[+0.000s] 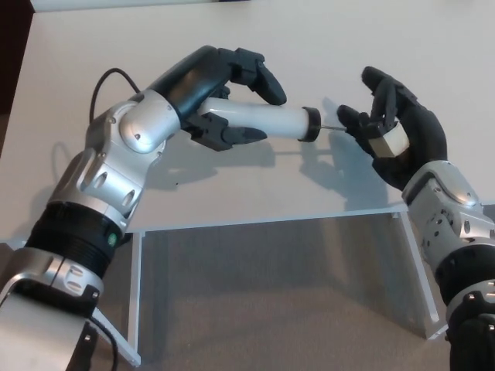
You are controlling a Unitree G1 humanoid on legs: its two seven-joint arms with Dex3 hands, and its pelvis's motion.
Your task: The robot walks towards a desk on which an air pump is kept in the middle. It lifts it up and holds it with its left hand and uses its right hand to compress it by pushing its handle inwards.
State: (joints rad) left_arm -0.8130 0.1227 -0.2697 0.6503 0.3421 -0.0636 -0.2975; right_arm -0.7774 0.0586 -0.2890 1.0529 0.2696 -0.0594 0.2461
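Observation:
The air pump is a white cylinder with a black end cap, held level above the white desk. My left hand is shut on its barrel, fingers over the top and thumb beneath. A thin rod runs out of the cap to the right. My right hand is shut on the pump's pale handle at the rod's end, a short way right of the cap.
The desk's front edge crosses the picture's middle, with its white frame legs and grey carpet below. A black cable loops behind my left forearm.

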